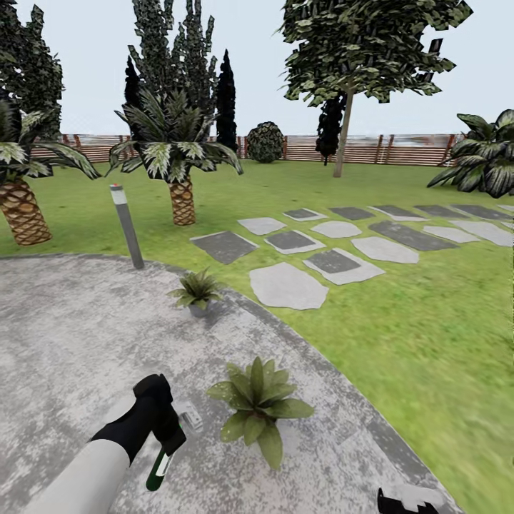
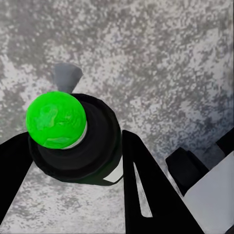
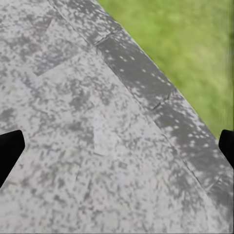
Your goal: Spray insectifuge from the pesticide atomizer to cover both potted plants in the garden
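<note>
Left gripper (image 1: 165, 437) is clamped on the pesticide atomizer (image 1: 158, 471), holding it low over the grey mottled patio (image 1: 64, 335); in the head view the bottle hangs tilted below the fingers, dark green body with a white label. In the left wrist view the atomizer (image 2: 73, 139) sits between the two black fingers (image 2: 141, 190), seen end-on: a bright green round end (image 2: 55, 119) on a black body, a small grey piece (image 2: 66, 75) sticking out past it, patio surface behind. Nearer potted plant (image 1: 258, 407) is just beside the left gripper, on its right: a low rosette of broad speckled leaves on the patio; its pot is hidden under the leaves. Second potted plant (image 1: 195, 291) is farther out, ahead of the gripper and slightly right, in a small grey pot (image 1: 199, 308) near the patio edge. A small pale boxy thing (image 1: 189, 414) lies on the patio touching or just beside the gripper, between it and the near plant; can't tell what it is. Right gripper (image 1: 407, 501) is low at the frame edge, well to the right of the left one, near the patio's border; the right wrist view shows its fingertips (image 3: 9, 151) spread wide apart with nothing between them, over the patio paving and dark edging stones (image 3: 141, 73), lawn (image 3: 195, 44) beyond. Further ahead: a grey bollard lamp (image 1: 127, 226) at the patio rim, stepping stones (image 1: 335, 246) across the grass, palm-like shrubs (image 1: 175, 153), a tree (image 1: 357, 57), a slatted fence (image 1: 414, 150) at the back.
</note>
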Controlling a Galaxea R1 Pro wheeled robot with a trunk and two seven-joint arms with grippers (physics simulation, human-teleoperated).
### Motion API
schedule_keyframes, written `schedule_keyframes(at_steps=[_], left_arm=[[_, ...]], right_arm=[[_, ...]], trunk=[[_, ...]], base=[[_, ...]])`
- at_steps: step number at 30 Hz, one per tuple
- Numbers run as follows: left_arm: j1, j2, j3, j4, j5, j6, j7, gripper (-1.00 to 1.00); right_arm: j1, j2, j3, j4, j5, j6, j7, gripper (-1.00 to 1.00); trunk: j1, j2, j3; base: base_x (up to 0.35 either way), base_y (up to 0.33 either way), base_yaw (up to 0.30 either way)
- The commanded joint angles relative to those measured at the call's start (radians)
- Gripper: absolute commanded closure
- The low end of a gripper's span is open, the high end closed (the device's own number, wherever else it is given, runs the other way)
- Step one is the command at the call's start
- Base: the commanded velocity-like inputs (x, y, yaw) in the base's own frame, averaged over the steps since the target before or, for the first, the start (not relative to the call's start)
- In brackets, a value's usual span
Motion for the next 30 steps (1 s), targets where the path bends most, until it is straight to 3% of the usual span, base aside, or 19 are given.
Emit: schedule_keyframes(at_steps=[1,5,15,25,30], left_arm=[[-0.001,0.000,-0.003,-0.002,-0.006,0.007,-0.008,1.00],[-0.001,0.001,-0.006,0.007,-0.006,0.007,-0.008,1.00],[0.001,0.001,-0.009,0.012,-0.006,0.006,-0.008,1.00],[0.000,0.000,-0.009,0.011,-0.006,0.006,-0.009,1.00],[0.000,0.000,-0.007,0.011,-0.006,0.006,-0.008,1.00]], right_arm=[[0.000,0.001,0.009,0.000,-0.010,-0.002,-0.002,-1.00],[0.000,0.002,0.009,0.000,-0.010,-0.002,-0.003,-1.00],[0.000,0.003,0.006,-0.003,-0.013,-0.002,-0.003,-1.00],[0.000,0.005,0.007,-0.004,-0.012,-0.002,-0.003,-1.00],[0.000,0.005,0.006,-0.004,-0.011,-0.002,-0.003,-1.00]], trunk=[[0.000,0.000,-0.001],[0.000,0.000,-0.001],[0.000,0.000,-0.012],[0.000,0.000,-0.013],[0.000,0.000,-0.013]], base=[[0.084,-0.311,0.000],[0.087,-0.237,0.011],[0.005,-0.011,0.084],[-0.003,-0.005,-0.043],[-0.134,-0.187,-0.004]])
